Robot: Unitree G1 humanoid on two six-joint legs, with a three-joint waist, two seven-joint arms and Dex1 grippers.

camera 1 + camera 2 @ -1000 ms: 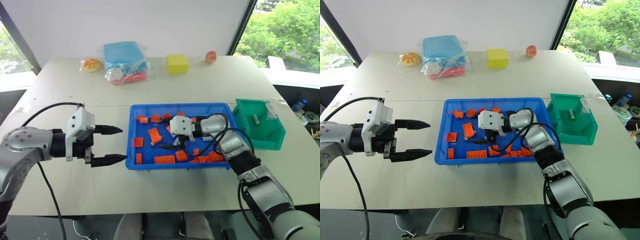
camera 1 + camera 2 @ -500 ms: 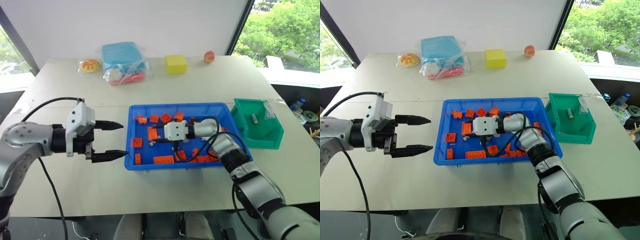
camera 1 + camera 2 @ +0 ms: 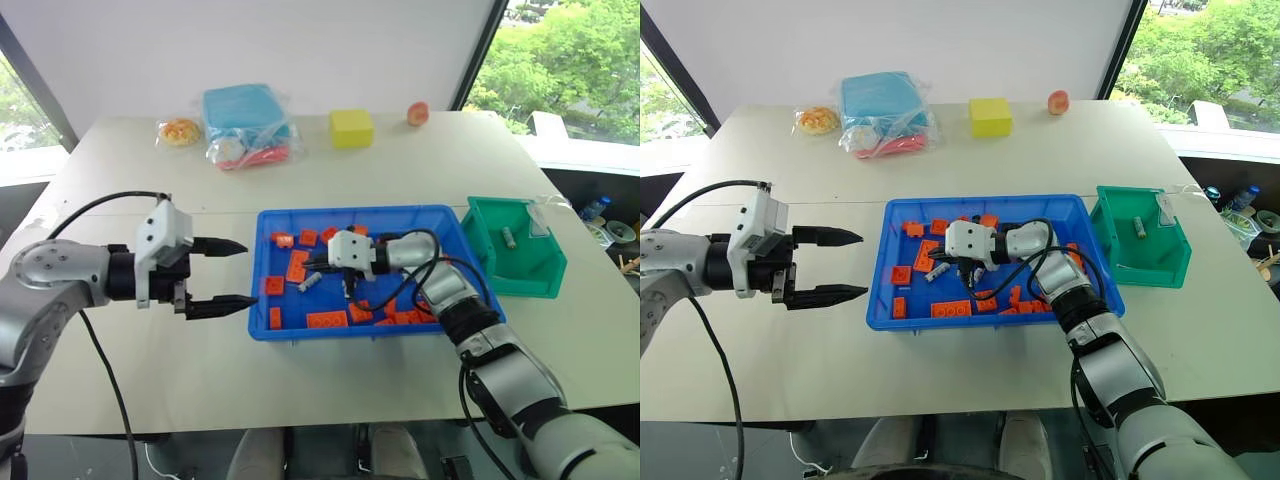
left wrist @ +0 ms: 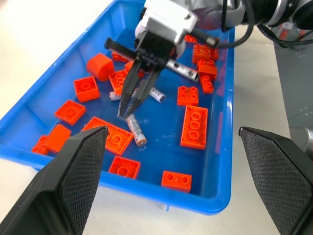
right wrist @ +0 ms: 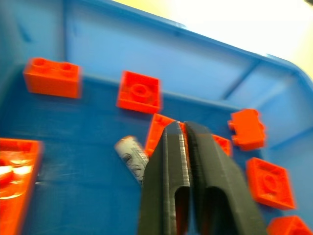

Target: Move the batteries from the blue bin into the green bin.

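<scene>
— Well, largest first?
— Pale bench (image 3: 400, 170), carrying blue bin (image 3: 350, 336), with green bin (image 3: 540, 280) just beside on the right.
— End effectors?
— Left end effector (image 3: 245, 272): spread wide, hovering outside the blue bin's left wall. Right end effector (image 4: 122, 113): pinched narrow inside the blue bin, gripping nothing visible.
— Batteries?
— Batteries (image 4: 136, 129) loose among orange bricks (image 4: 194, 126), one beside the right tips; another battery (image 3: 509, 237) lying in the green bin.

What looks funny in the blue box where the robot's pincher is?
The right gripper is pinched shut on nothing, while a battery lies loose just beside it on the floor of the blue bin among the orange bricks. It looks like a grab that missed.
</scene>
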